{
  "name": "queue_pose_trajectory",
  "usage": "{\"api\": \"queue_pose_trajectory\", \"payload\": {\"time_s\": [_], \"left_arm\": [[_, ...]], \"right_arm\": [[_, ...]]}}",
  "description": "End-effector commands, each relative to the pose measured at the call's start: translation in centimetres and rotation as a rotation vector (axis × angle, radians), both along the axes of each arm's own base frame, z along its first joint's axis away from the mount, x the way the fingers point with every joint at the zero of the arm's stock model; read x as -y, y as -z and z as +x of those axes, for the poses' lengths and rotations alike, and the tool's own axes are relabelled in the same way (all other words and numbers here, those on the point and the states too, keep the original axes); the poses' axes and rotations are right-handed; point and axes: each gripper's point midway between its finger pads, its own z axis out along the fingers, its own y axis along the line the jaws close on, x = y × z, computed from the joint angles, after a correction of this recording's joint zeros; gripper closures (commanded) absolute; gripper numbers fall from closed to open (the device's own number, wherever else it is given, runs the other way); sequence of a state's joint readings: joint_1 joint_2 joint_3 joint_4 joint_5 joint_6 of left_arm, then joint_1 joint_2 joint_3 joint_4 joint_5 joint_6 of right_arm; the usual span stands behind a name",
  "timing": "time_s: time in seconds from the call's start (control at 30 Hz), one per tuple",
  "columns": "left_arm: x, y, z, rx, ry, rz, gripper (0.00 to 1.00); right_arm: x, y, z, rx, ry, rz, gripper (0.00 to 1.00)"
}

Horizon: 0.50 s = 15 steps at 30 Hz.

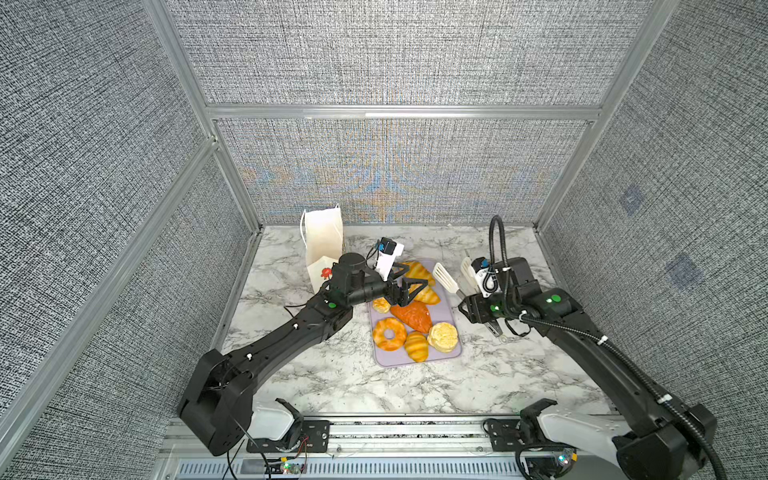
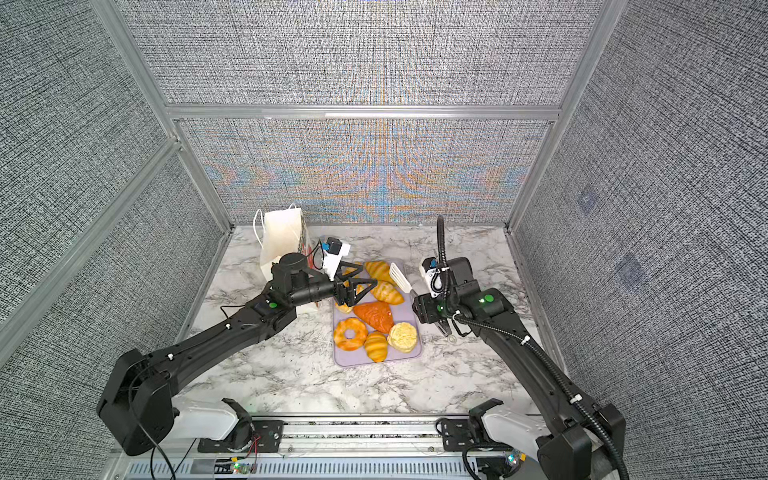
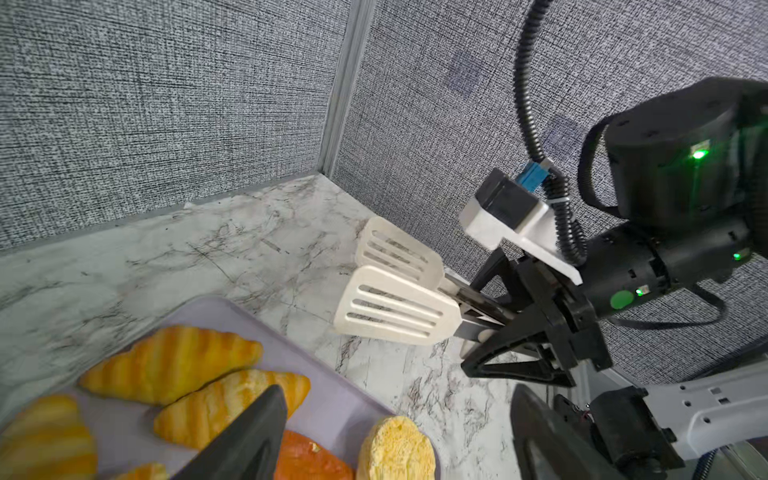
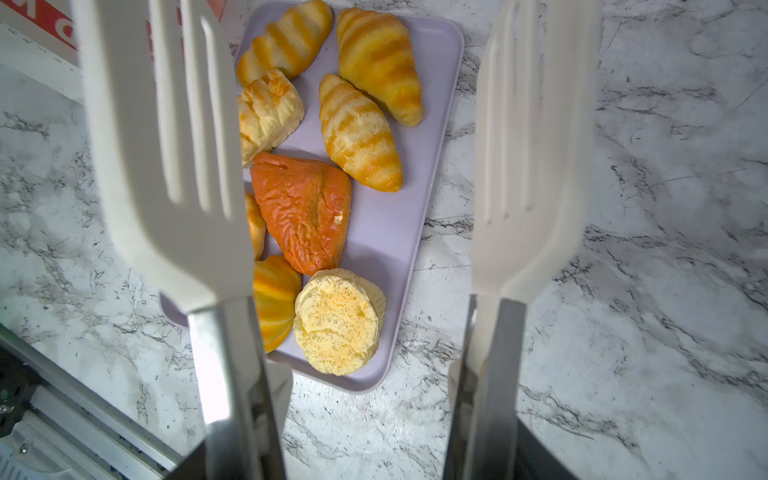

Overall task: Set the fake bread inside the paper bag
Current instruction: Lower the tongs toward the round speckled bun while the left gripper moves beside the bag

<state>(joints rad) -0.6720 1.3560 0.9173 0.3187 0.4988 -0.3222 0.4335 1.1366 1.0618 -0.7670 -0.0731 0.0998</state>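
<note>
Marble table (image 1: pixel 332 374) in both top views: I'm seeing bread (image 1: pixel 411 316) lying on tray (image 1: pixel 388 360), bag (image 1: pixel 322 239) standing back-left, left gripper (image 1: pixel 413 279) hanging spread over bread. Left wrist: right gripper (image 3: pixel 482 311) pinching tongs (image 3: pixel 395 307). Right wrist: tongs gaping above tray.

No legible text, number or brand. Red band (image 4: pixel 37 16) on a white panel (image 4: pixel 33 62) beside the tray (image 4: pixel 440 83): white letter fragments, cropped and unreadable. On the paper bag (image 1: pixel 322 237): a printed red flower (image 1: pixel 327 273), no readable wording.
</note>
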Motion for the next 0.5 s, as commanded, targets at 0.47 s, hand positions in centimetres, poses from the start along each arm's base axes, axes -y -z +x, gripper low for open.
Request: {"api": "queue_pose_trajectory", "payload": {"time_s": [0.47], "left_arm": [[-2.1,4.7,-0.9,-0.022,-0.143,0.170,0.12]], "right_arm": [[1.2,2.2,-2.9,-0.099,0.124,-0.207,0.35]]}}
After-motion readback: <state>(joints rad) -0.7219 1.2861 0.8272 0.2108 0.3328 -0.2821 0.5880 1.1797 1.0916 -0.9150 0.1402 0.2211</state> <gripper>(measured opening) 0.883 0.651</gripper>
